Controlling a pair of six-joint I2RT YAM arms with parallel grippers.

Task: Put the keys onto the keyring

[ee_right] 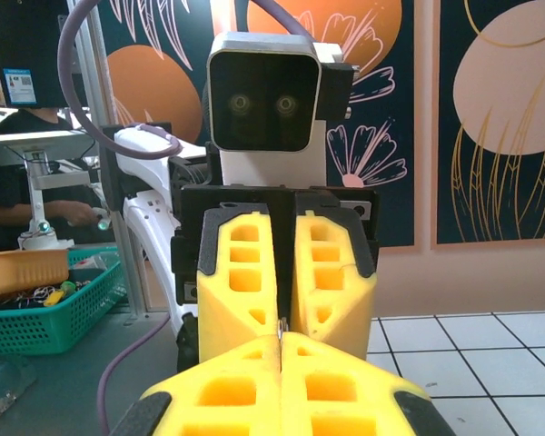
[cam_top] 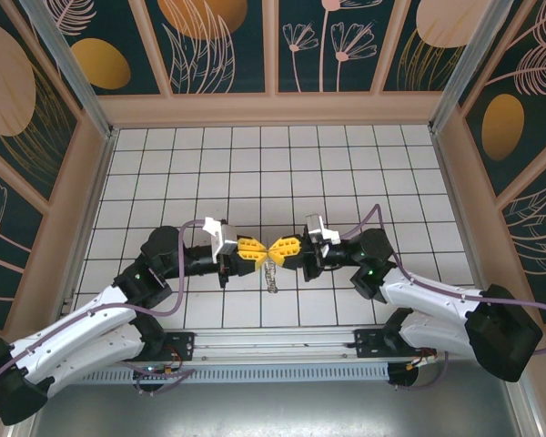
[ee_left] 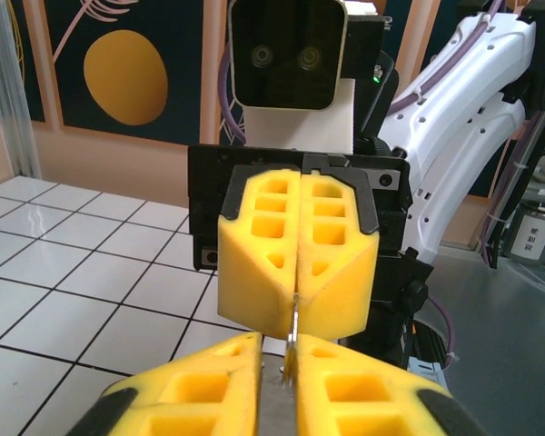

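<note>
On the white tiled floor (cam_top: 346,155) the two arms meet fingertip to fingertip near the middle, toward the near edge. The left gripper (cam_top: 260,248) reaches in from the left, raised above the tiles, with its yellow fingers (ee_right: 245,282) drawn narrow and only a slim dark slit between them. A pale metal sliver (ee_left: 292,334) bridges the small gap between the two sets of tips and runs down into that slit, but I cannot tell whether the left fingers actually pinch it. I also cannot tell whether this sliver is the key. The keyring (cam_top: 271,273) shows as a short ribbed, chain-like strand just on the near side of the meeting tips, running toward the arm bases. Whether it hangs free or lies on the tiles is unclear. The right gripper (cam_top: 278,248) comes in from the right at the same height, its yellow fingers (ee_left: 331,245) pressed flat together, with the sliver poking out of the seam at their tips
</note>
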